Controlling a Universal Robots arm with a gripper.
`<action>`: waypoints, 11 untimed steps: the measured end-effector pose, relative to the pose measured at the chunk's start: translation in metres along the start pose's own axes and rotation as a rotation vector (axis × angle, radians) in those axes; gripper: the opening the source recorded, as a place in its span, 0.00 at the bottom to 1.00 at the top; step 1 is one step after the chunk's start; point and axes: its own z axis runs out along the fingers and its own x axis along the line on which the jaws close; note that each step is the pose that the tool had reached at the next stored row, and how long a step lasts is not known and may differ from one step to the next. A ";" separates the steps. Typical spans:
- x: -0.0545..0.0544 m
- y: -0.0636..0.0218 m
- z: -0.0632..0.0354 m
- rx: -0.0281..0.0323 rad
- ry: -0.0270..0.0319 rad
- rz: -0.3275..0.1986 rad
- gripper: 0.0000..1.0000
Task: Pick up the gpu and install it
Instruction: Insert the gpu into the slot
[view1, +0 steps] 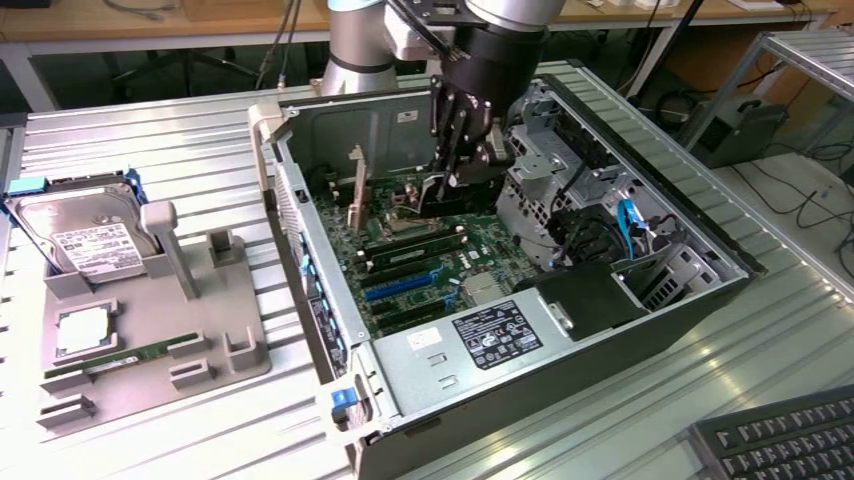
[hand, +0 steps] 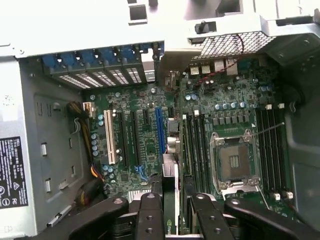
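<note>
My gripper (view1: 449, 185) reaches down into the open computer case (view1: 667, 310) and is shut on the gpu (view1: 441, 195), a green card with a black block. The card is held on edge just above the motherboard (view1: 400, 250). In the wrist view the gpu (hand: 172, 170) appears edge-on between the black fingers (hand: 150, 215) of the gripper (hand: 172, 207). Its silver bracket (hand: 172, 57) points at the case's rear slot openings. The card runs alongside the blue expansion slot (hand: 160, 130), between that slot and the memory slots; I cannot tell whether it touches the board.
A grey fixture (view1: 227, 330) at the exterior view's left holds a hard drive (view1: 87, 240), a processor (view1: 83, 330) and a memory stick (view1: 114, 360). Inside the case are the power supply (view1: 494, 335), drive cage (view1: 547, 160) and an empty processor socket (hand: 235, 160). A keyboard (view1: 787, 440) lies nearby.
</note>
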 end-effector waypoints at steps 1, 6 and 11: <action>0.000 -0.0001 0.0006 0.0000 0.0000 -0.013 0.26; 0.000 -0.0002 0.0035 -0.0003 -0.0026 -0.077 0.26; 0.004 0.0031 0.0091 -0.0008 -0.0122 -0.096 0.26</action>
